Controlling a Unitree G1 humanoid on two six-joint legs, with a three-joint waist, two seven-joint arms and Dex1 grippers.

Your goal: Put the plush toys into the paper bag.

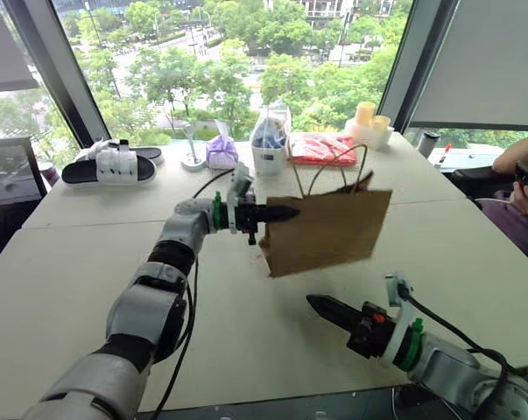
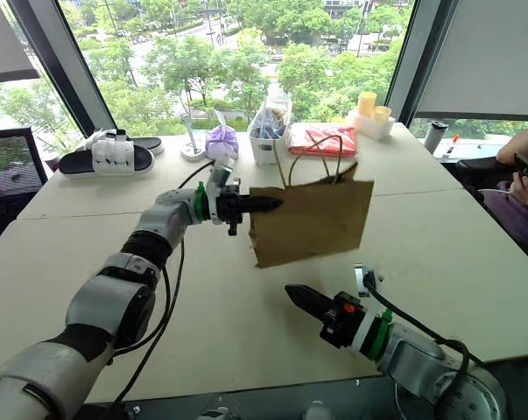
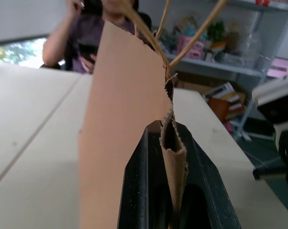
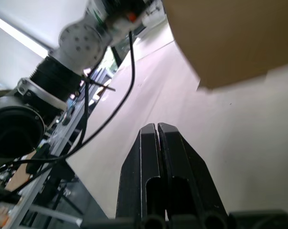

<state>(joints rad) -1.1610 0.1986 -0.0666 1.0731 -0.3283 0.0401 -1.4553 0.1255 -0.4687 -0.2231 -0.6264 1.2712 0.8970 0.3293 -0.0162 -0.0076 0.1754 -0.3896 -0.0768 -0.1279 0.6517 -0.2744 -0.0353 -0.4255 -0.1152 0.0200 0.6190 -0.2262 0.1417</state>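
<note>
Holding the paper bag [image 1: 329, 229] up off the worktop [image 1: 88, 262] right now is the left gripper [image 1: 285, 213], reaching in level from the left with its black fingers pinched tight on the bag's upper side edge. The left wrist view shows it nicely: a folded strip of brown paper is squeezed between the two fingers [image 3: 136, 191], and the thin twine handles [image 3: 153, 36] loop up just past them. The bag hangs flat and a bit tilted, bottom edge clear of the surface.

The right gripper [image 1: 314, 304] sits lower and closer to the robot, near the front edge of the worktop, fingers pressed together with nothing between them, pointing toward the bag but well apart from it.

Can't spot the plush toys anywhere for sure. At the far side by the window there's a black and white slipper [image 1: 110, 164], a clear plastic bag [image 1: 270, 131], a red packet [image 1: 323, 149] and a couple of yellow cups [image 1: 372, 118]. A person's arm [image 1: 519, 153] pokes in at the right edge.
</note>
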